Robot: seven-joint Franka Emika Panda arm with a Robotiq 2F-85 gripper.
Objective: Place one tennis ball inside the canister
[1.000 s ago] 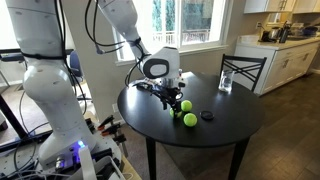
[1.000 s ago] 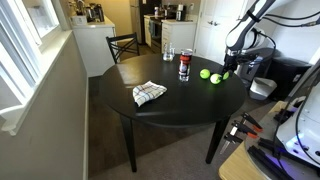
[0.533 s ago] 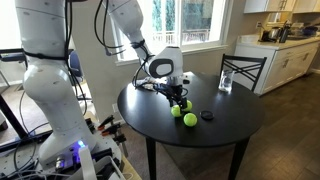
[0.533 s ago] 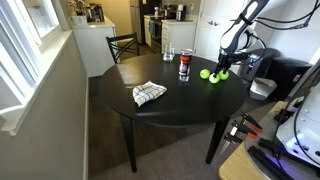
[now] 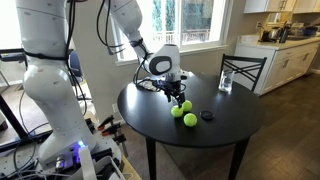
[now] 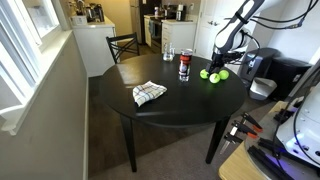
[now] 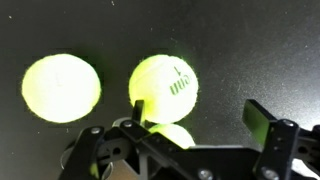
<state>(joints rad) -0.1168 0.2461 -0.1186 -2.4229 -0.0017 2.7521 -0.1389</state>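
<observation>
Three yellow-green tennis balls lie together on the round black table. In the wrist view two balls (image 7: 62,88) (image 7: 165,85) lie ahead and a third (image 7: 172,136) sits low under the jaw base. My gripper (image 7: 200,115) is open and empty, its left finger beside the lettered ball. In both exterior views the gripper (image 5: 180,99) (image 6: 219,68) hovers low over the ball cluster (image 5: 188,119) (image 6: 212,77). The canister (image 6: 185,65), a clear tube with a dark and red label, stands upright near the balls. It is out of the wrist view.
A small flat black disc (image 5: 207,115) lies next to the balls. A clear drinking glass (image 5: 226,82) (image 6: 167,52) stands at the table's far edge. A checked cloth (image 6: 149,93) lies on the table (image 6: 170,105). A chair (image 5: 243,68) stands behind.
My gripper has moved a short way level over the tennis balls. The balls and the canister have not moved.
</observation>
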